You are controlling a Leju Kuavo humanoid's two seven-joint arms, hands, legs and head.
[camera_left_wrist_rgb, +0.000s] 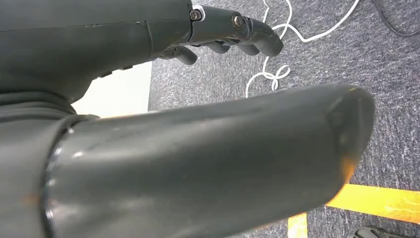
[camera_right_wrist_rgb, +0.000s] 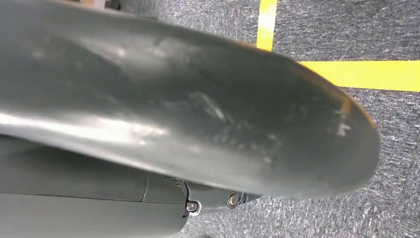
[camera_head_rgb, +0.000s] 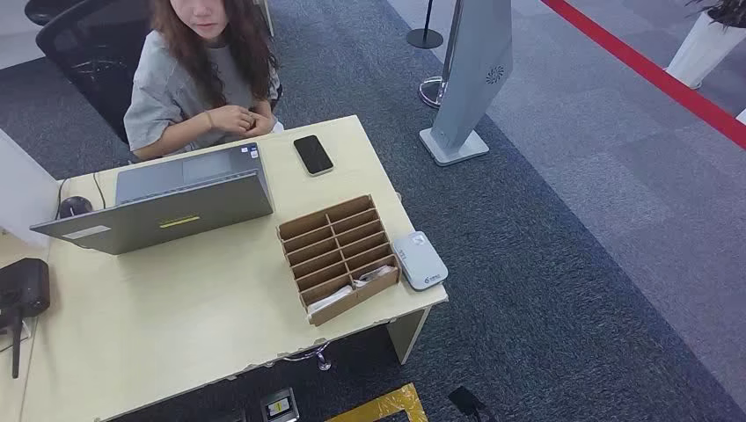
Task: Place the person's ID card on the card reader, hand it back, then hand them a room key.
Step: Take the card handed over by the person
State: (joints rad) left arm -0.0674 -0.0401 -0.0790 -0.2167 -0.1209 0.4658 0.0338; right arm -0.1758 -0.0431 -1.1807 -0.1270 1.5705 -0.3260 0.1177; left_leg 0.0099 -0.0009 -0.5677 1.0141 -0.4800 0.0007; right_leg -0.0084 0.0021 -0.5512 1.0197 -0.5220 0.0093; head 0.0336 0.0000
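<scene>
From the head view, a person (camera_head_rgb: 207, 75) in a grey top sits at the far side of a pale wooden desk (camera_head_rgb: 176, 325), both hands clasped together at the desk's far edge. An open grey laptop (camera_head_rgb: 167, 207) stands in front of that person, its screen back turned toward the robot, with a dark mouse (camera_head_rgb: 74, 207) just beside its left corner. A black phone (camera_head_rgb: 313, 155) lies flat on the desk to the right of the laptop, near the person. Nearer the robot, a brown slotted card rack (camera_head_rgb: 339, 257) sits toward the desk's right edge, and white cards show in its nearest slots; whether these are room keys I cannot tell. Just beside the rack, at the desk's right corner, lies the white card reader (camera_head_rgb: 420, 260), with nothing resting on its top. An ID card cannot be made out anywhere on the desk. A black device (camera_head_rgb: 22, 290) rests at the desk's left edge. In the left wrist view, the left hand (camera_left_wrist_rgb: 223, 29) hangs over grey carpet crossed by a white cable (camera_left_wrist_rgb: 277, 54), its dark fingers (camera_left_wrist_rgb: 257, 39) curled loosely side by side, the thick grey thumb apart from them, and nothing held. In the right wrist view, the right hand (camera_right_wrist_rgb: 208, 124) looms over grey carpet marked with yellow tape (camera_right_wrist_rgb: 356, 74); the thumb hides the fingers, so their state cannot be told.
</scene>
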